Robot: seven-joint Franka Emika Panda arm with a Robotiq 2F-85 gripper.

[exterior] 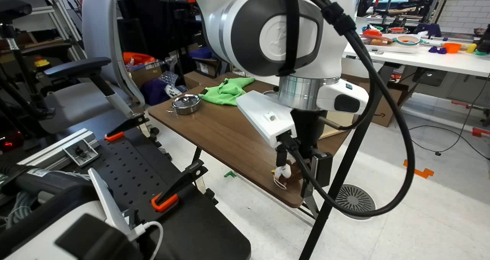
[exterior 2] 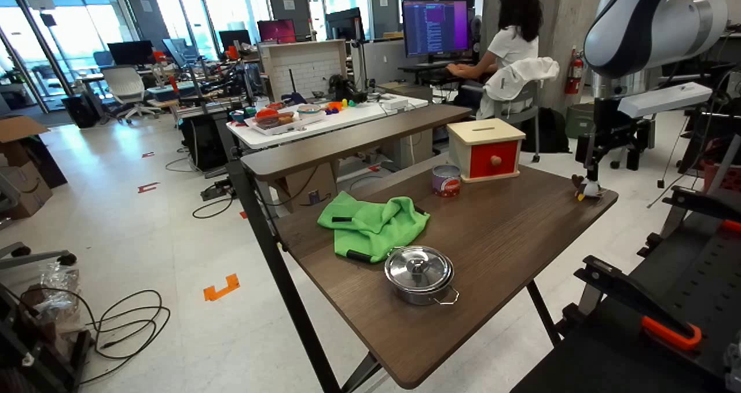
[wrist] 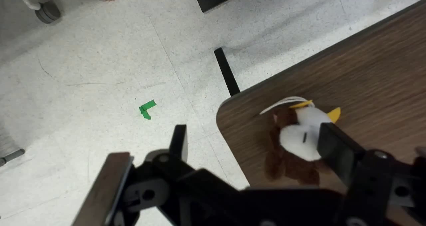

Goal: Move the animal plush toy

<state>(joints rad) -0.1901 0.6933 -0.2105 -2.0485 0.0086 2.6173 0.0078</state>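
Wrist view; gripper (agape) near plush

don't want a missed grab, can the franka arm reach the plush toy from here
Probably yes: the gripper is open close by the plush toy, with nothing visible blocking it, but the toy lies off-centre; shifting may help.

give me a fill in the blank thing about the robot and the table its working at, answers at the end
1. The cloth on the table is mostly ____ in colour.
2. Of the can and the pot, the one nearer the wooden box is the ____.
3. The front of the wooden box is coloured ____.
4. The gripper by the plush toy is not shut but ____.

Missing words: green; can; red; open
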